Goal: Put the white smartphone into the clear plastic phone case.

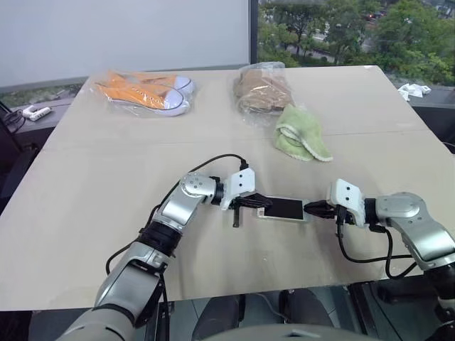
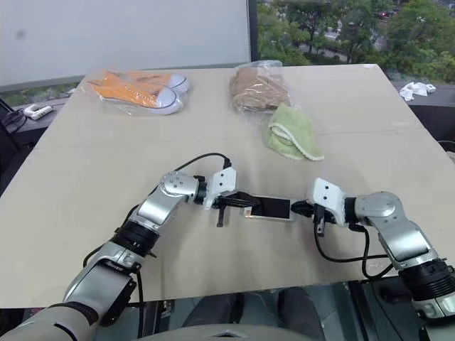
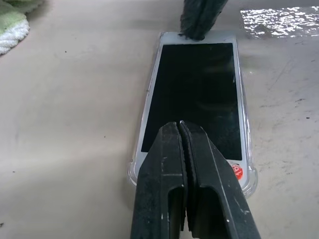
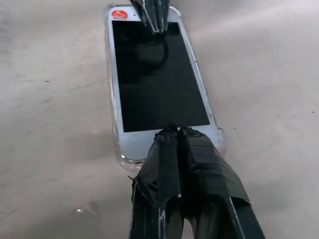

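Note:
The white smartphone lies flat, screen up, on the table near its front edge. Its black screen sits inside the clear plastic phone case, whose glossy rim shows around the phone's edges. A small red mark is at the phone's left end. My left gripper is shut, its tips over the phone's left end. My right gripper is shut too, its tips at the phone's right end. Both grippers point at each other along the phone.
At the back of the table lie orange sneakers in a clear bag, a brown bundle in a clear bag and a green cloth. The table's front edge is close below the phone.

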{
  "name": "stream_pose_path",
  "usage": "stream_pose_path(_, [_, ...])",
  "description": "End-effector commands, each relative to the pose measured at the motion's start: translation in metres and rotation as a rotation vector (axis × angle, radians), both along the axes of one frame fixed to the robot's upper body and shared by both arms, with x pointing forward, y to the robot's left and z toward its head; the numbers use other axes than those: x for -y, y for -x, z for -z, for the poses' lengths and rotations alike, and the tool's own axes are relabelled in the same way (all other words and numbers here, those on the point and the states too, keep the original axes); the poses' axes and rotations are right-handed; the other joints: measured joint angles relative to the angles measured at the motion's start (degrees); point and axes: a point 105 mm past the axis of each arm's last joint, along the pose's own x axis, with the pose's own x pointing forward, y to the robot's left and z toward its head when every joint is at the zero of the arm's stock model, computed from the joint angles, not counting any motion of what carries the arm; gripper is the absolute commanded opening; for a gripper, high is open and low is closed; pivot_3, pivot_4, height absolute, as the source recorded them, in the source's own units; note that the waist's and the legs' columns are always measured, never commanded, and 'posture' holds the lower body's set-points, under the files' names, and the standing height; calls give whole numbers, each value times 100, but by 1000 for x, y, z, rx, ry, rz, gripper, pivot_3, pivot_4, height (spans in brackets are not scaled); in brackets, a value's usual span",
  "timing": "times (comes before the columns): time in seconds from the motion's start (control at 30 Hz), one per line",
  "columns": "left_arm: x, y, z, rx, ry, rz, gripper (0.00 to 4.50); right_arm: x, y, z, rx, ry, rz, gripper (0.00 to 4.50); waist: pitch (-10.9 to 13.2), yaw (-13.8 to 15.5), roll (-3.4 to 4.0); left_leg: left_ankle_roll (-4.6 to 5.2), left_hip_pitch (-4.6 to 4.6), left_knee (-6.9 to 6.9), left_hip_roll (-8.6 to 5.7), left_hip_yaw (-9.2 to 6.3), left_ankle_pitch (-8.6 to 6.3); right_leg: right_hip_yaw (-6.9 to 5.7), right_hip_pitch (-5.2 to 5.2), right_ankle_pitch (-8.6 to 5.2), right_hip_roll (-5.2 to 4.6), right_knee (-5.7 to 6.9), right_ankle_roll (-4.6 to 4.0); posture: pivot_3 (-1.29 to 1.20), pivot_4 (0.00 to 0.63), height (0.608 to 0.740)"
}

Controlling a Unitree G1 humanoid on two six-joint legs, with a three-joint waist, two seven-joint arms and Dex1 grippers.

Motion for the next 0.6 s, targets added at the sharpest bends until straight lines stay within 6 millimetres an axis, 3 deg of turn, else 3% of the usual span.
stream_pose_path(0.03, [-3,5,19,-41,-65,-8,47,7,27,39,-216,75,-22,0,-1,3,1,1,0,0,0,-1,0,-2,1,0,0,-3,0,0,150,740])
stream_pose_path(0.4, [-3,6,19,-35,-65,-12,47,9,47,42,-316,97,-73,0,-6,48,9,-1,-11,-16,-2,-33,-2,-37,30,-1,-7,-77,3,0,150,740])
stream_pose_path(0.6, [-3,7,20,-40,-70,-8,47,-10,36,20,-223,-63,-93,0,-7,42,11,-2,-10,-22,-1,-40,-2,-40,34,-2,-6,-79,4,0,150,740])
